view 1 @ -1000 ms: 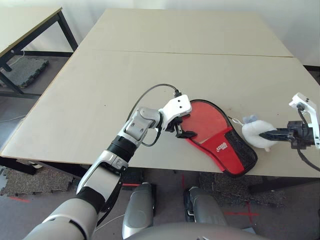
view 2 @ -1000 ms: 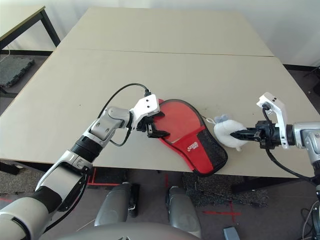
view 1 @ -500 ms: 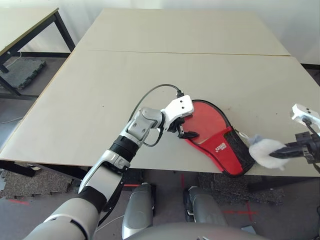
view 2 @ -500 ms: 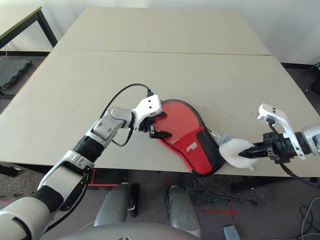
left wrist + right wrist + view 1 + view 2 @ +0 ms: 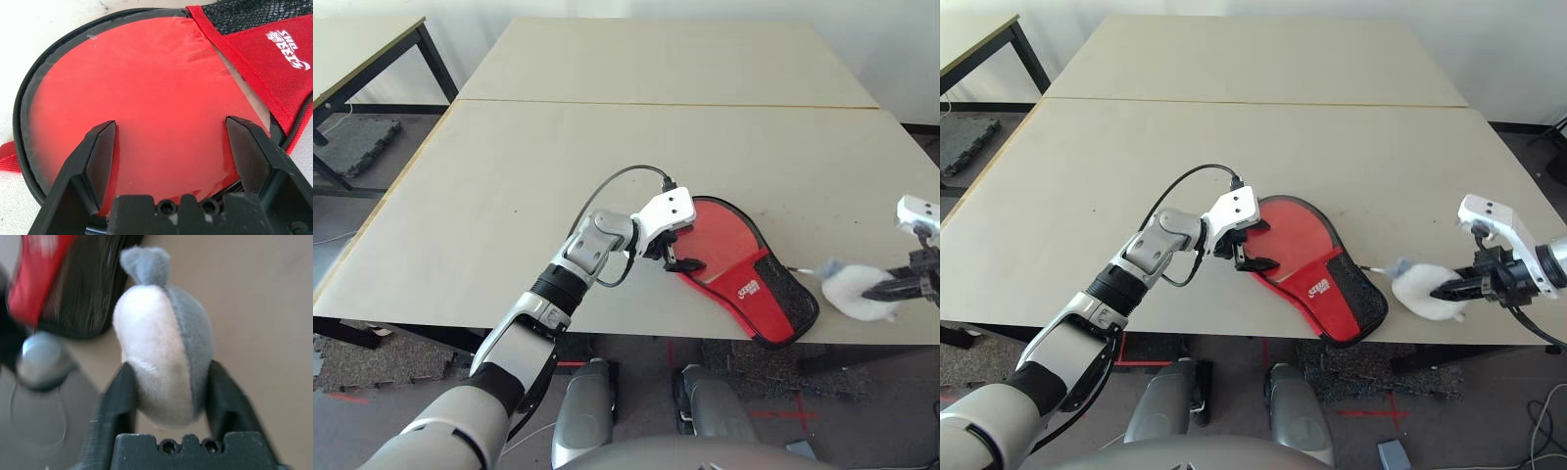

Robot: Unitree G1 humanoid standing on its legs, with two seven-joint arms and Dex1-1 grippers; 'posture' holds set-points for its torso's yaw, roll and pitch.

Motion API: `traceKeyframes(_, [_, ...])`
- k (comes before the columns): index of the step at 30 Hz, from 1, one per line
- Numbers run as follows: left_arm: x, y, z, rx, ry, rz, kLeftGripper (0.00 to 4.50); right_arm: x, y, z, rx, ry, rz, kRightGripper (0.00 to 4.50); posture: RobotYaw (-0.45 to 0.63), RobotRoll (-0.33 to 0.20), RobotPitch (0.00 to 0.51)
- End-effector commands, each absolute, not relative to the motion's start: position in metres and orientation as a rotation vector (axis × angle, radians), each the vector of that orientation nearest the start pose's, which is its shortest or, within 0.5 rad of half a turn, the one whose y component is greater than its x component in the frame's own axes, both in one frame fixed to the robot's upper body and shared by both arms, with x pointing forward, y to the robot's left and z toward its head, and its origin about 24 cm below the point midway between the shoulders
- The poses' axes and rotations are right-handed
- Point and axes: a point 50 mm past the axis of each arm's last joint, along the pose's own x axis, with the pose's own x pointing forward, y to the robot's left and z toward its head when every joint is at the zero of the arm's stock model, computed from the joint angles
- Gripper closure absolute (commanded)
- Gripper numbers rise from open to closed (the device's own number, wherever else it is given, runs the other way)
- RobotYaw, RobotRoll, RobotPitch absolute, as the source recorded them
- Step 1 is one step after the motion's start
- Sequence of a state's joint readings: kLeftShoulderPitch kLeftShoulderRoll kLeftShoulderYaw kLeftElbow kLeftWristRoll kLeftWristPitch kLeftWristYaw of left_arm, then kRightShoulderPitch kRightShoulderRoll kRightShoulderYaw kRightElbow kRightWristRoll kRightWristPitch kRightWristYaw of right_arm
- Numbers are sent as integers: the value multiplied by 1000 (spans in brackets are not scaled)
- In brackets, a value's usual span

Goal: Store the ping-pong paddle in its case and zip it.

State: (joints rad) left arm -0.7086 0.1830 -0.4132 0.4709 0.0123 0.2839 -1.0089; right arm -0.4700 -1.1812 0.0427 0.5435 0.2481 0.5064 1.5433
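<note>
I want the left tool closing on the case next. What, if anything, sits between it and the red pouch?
Nothing visible: the open left tool hangs right over the red paddle-shaped pouch with black zipper rim, its black fingers either side of bare red surface.

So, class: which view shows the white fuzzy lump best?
The right wrist view: the lump sits close up between the right gripper fingers, white and grey sides visible. Both eye views show it small, at the table's near right edge.
</note>
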Motion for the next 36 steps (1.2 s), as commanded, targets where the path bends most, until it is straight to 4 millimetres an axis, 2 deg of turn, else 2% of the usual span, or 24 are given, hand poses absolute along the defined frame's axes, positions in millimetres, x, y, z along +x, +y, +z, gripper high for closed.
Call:
traceKeyframes(1, [322,62,73,425,411,-1297,0,256,-370,186,-137,725,805,700,13,0,113])
traceKeyframes(3, [323,69,79,407,400,-1276,0,256,-372,193,-131,697,796,32,17,0,113])
traceKeyframes(8, [323,101,93,356,386,-1176,0,260,-377,207,-70,586,751,32,24,0,111])
traceKeyframes(12, [319,129,98,315,402,-1077,0,268,-384,206,-51,471,614,32,31,0,111])
traceKeyframes(16, [320,159,97,243,395,-908,0,277,-387,182,-46,365,450,32,40,0,112])
traceKeyframes(21, [332,180,95,130,308,-683,0,289,-381,152,1,253,285,32,27,0,113])
traceKeyframes(24, [343,195,97,110,182,-482,0,298,-374,135,33,152,166,32,17,0,112])
traceKeyframes(26, [352,214,99,93,87,-253,0,304,-373,126,69,83,40,32,13,0,111])
traceKeyframes(29, [355,236,103,65,-20,3,0,310,-372,118,64,13,-128,32,16,0,110])
traceKeyframes(33, [355,247,103,90,-77,148,0,313,-373,116,27,-35,-254,32,20,0,110])
traceKeyframes(36, [354,249,101,121,-88,186,0,316,-372,115,11,-57,-302,32,21,0,108])
